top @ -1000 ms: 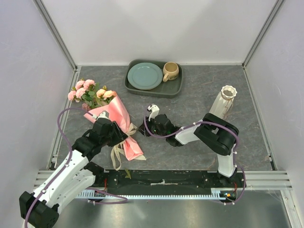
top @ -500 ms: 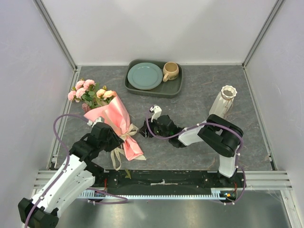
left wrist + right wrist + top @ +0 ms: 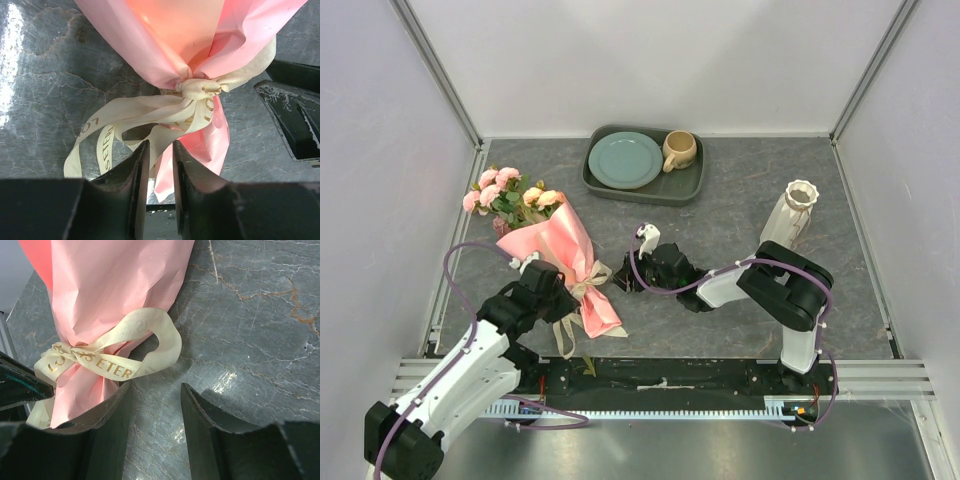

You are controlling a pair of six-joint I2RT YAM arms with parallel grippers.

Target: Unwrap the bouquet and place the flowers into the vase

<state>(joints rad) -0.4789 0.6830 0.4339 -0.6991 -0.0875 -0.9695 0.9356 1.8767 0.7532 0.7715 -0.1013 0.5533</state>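
Lying near the left table (image 3: 770,170) edge, the bouquet (image 3: 565,260) separates the left gripper's fingers (image 3: 131,195).

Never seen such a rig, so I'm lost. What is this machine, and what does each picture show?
Two robot arms are bolted at the near edge of a table. The wide picture is from a fixed camera above and behind them; each close-up is from a wrist camera. On it: a bouquet in pink paper tied with cream ribbon, a white vase, and a tray holding a plate and mug. The left end effector has a ribbon tail between its fingers; whether they pinch it is unclear. The right end effector is open beside the paper, holding nothing.
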